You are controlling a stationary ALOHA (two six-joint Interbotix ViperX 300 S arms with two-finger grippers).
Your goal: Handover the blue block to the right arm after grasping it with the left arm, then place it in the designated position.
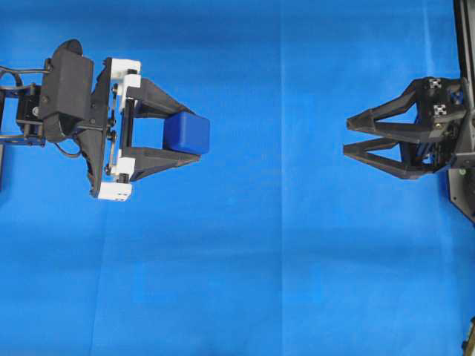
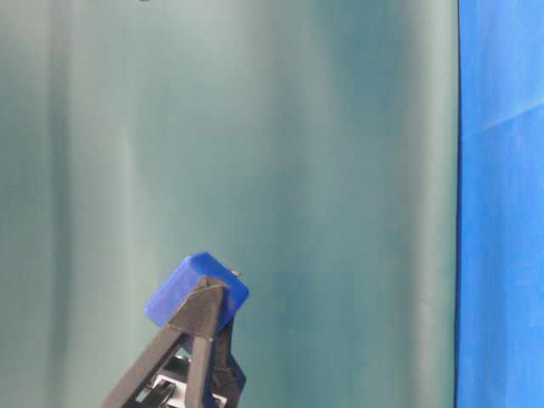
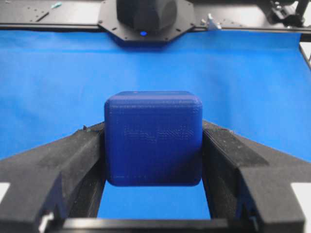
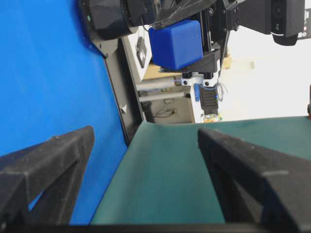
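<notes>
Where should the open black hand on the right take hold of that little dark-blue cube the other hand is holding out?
Probably on the small dark-blue cube half jutting past the left hand, coming from the right hand side. The left fingers cover two opposite faces, so pinch the two bare ones.

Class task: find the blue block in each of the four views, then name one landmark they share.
Overhead: block left of centre.
Table-level: block low, left of centre.
Left wrist: block at centre.
Right wrist: block at top centre.
Shared landmark: the left end effector clamping it.
</notes>
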